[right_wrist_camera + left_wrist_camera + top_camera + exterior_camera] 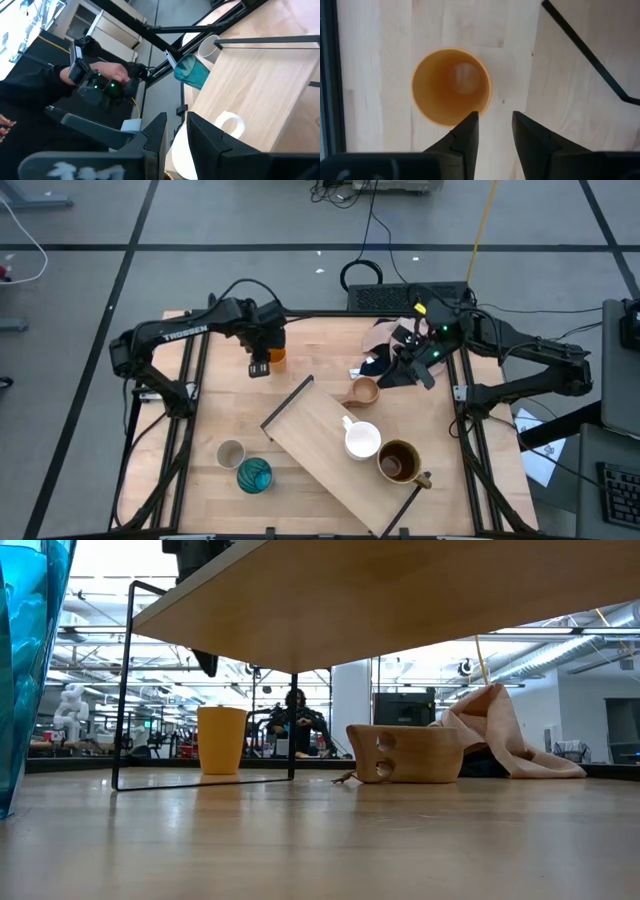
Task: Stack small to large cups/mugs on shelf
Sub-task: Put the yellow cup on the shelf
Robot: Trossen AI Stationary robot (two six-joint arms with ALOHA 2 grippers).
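The orange cup stands upright on the table at the far left; it also shows in the low view. My left gripper hangs open just above it, fingers pointing down, and its tips stand over the cup's rim. The white mug and the dark brown mug stand on the shelf. The tan cup sits on the table beside the shelf's far edge. The beige-grey cup and the teal cup stand near left. My right gripper waits over the cloths, slightly open.
The shelf lies slantwise across the table's middle, raised on thin dark rails. A pink cloth and a navy cloth lie at the far right. A person's hand with a controller shows beyond the table.
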